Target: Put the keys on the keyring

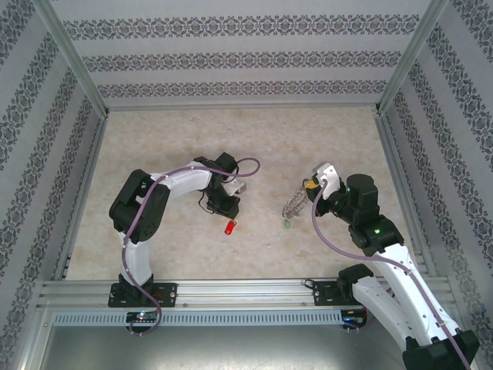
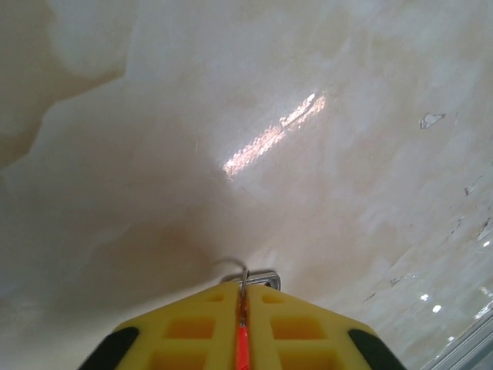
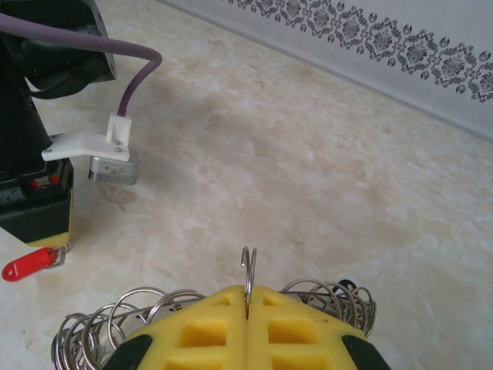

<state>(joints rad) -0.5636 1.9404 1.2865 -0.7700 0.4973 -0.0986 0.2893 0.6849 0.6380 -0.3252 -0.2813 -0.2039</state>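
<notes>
From above, the left pincer (image 1: 225, 210) points down at the pale marbled bench (image 1: 154, 139), near its middle. A loose key (image 1: 229, 228) with a red head lies on the bench just beside it, on the near side. To the right, the right pincer (image 1: 303, 194) reaches in from the right arm with the keyring (image 1: 293, 206) at its tips, a tangle of silver wire loops high over the bench, well apart from the loose key.

The left wrist camera shows the 2 yellow fingers nearly closed over a thin red strip, the loose key (image 2: 242, 339) seen through the gap between them. A small silver metal piece and a wire loop stick out past the tips, close above the bench.

The right wrist camera shows the right pincer clenched on 1 upright wire loop of the keyring, with the other loops fanning out to either side below the fingers. At the far left the loose key lies flat on the bench, its metal end at the foot of the left pincer.
</notes>
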